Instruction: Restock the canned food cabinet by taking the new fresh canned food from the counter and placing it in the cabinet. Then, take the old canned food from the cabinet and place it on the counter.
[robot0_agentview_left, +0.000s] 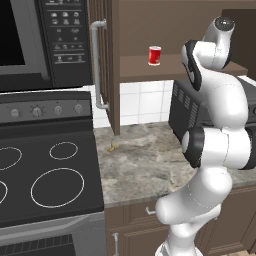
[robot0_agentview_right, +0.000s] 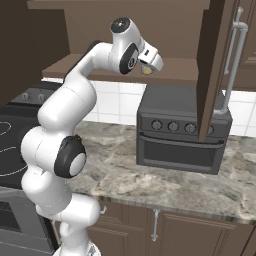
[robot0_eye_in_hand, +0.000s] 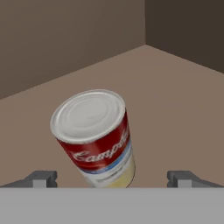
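Cabinet (robot0_agentview_left: 150, 30) stood open above the counter (robot0_agentview_left: 145, 160), its door swung aside so the arm could reach the shelf.
The new red can (robot0_agentview_left: 155, 55) already stood upright at the shelf's left, restocked. Over to the right, the gripper (robot0_eye_in_hand: 112, 178) hung spread wide and empty over the old banded can (robot0_eye_in_hand: 97, 138), fingertips (robot0_eye_in_hand: 41, 178) flanking it, apparently for lifting out.

from my seat i see a black glass stovetop (robot0_agentview_left: 47, 175) with white ring marks on the left, its knob panel (robot0_agentview_left: 45, 109) behind — a dark microwave (robot0_agentview_left: 45, 42) mounted above it. white tiled wall (robot0_agentview_left: 142, 102) runs behind. a dark toaster oven (robot0_agentview_right: 182, 130) sits by that wall, brown drawers (robot0_agentview_right: 170, 232) with small handles below.
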